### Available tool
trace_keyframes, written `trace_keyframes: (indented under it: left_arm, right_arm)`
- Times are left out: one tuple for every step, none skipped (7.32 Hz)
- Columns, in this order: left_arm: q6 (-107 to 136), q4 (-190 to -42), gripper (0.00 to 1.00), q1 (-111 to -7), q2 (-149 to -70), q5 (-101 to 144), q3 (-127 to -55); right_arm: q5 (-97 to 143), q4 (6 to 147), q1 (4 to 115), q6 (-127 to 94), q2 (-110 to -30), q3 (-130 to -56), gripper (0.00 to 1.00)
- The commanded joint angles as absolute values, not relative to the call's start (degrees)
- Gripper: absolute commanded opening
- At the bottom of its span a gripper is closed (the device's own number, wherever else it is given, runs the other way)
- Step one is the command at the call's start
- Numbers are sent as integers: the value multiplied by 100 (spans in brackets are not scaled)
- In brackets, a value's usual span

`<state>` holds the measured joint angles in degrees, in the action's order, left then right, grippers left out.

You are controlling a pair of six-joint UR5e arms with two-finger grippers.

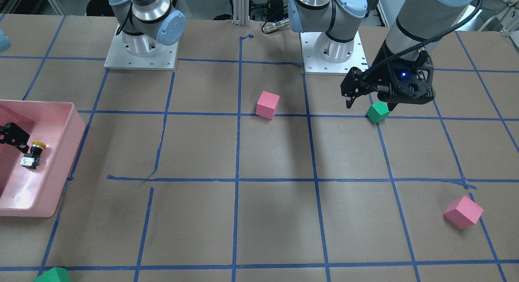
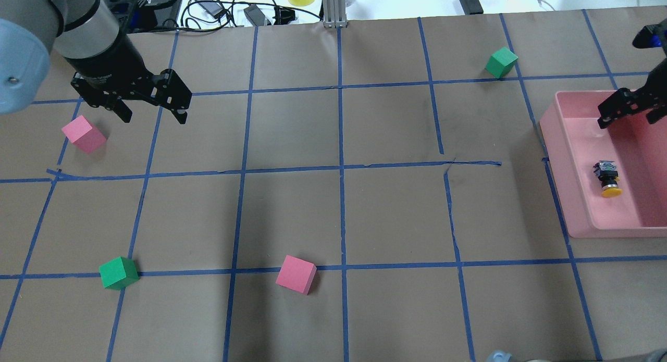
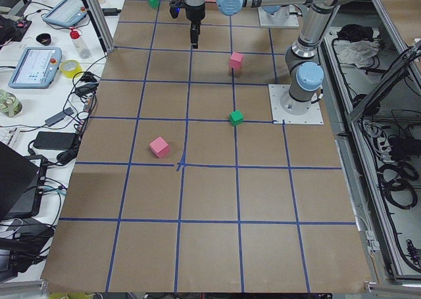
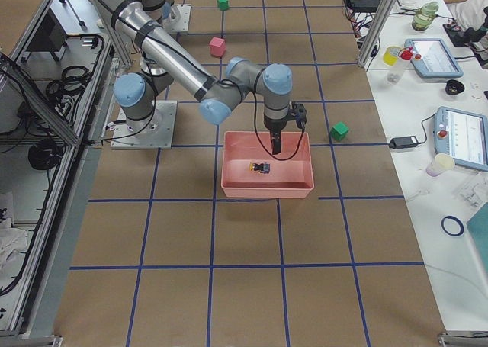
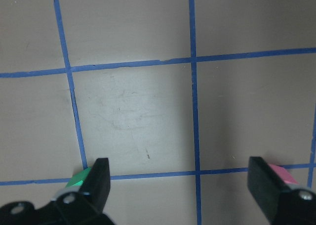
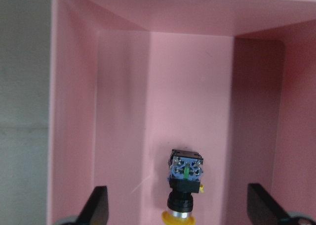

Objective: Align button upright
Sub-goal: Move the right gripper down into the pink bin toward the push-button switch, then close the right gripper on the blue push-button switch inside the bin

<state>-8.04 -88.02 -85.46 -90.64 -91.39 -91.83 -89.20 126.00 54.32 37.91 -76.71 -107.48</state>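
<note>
**Brown desk, button on its side in bin**

Brown desk (image 2: 365, 211) with a blue tape grid. Button (image 2: 607, 178) lies on its side on the floor of the pink bin (image 2: 565, 179), with its yellow cap toward the robot. Right end effector (image 2: 627, 121) hovers over the bin, fingers spread and not touching the button. Left end effector (image 2: 153, 118) is also spread and holds nothing, above the desk near a pink cube (image 2: 83, 134).
</note>
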Motion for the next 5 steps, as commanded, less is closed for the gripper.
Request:
trace_keyframes:
  left_arm:
    - [-904,-8815,100,-8543,-9070,-9184,-9185]
    - [-1097,-8824,100,-8543,-9070,-9202,-9193]
    - [-1160,-8824,100,-8543,-9070,-9211,-9193]
    - [-1160,-8833,100,-8543,-9070,-9211,-9185]
    - [-1160,-8833,100,-8543,-9070,-9202,-9185]
  right_arm:
    - [-8842,13254,5291,4165,-7287,-11048,100]
    - [-8746,13297,5291,4227,-7130,-11039,100]
    - [-8745,13350,5291,4297,-7024,-11039,100]
    - [-8745,13351,5291,4298,-7014,-11056,100]
    - [-8736,13342,5291,4298,-6996,-11057,100]
